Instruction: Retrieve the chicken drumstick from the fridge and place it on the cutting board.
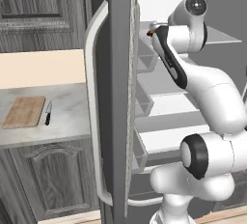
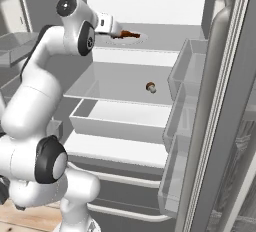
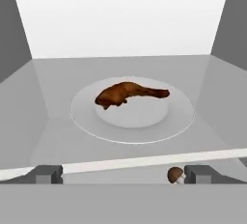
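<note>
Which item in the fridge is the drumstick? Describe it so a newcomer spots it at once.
Look inside the open fridge at the top glass shelf, where a pale round plate sits. The chicken drumstick lies on that plate, reddish-brown and elongated, thicker at one end. The other brown item, a small round mushroom, sits one shelf lower, off any plate.

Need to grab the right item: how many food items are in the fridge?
2: the chicken drumstick on a plate, upper shelf; a mushroom on the shelf below. Door bins may hide more.
</note>
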Robot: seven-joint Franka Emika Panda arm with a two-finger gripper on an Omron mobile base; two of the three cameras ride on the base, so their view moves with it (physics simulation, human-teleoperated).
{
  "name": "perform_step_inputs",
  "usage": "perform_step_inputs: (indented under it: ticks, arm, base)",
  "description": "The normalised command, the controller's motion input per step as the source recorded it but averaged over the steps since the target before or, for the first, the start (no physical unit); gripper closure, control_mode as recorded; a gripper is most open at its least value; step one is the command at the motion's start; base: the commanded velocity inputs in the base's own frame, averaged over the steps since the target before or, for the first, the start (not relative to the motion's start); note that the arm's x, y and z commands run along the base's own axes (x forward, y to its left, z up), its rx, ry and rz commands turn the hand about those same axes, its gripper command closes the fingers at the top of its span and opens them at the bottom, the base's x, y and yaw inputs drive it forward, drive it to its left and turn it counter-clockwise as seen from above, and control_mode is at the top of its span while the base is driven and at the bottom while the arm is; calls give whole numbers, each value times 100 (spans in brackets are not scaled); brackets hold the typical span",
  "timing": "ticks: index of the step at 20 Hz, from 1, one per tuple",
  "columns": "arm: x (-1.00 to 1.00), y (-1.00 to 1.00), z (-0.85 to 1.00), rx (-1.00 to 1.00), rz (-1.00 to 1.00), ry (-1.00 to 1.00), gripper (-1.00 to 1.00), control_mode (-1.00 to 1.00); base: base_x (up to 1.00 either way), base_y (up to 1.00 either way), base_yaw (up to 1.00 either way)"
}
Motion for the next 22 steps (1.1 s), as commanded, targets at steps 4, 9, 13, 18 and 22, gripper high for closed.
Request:
perform_step_inputs:
  ticks: [4, 9, 13, 18, 22]
  arm:
    - [49, 0, -12, 0, 0, 0, -100, -100]
    - [54, 0, -29, 0, 0, 7, -100, -100]
    - [48, 0, -11, 0, 0, 5, -100, -100]
    - [45, 0, 0, 0, -1, 2, -100, -100]
    - [43, 0, 0, 0, -2, 0, -100, -100]
  base:
    - [0, 0, 0]
    - [0, 0, 0]
    - [0, 0, 0]
    - [0, 0, 0]
    - [0, 0, 0]
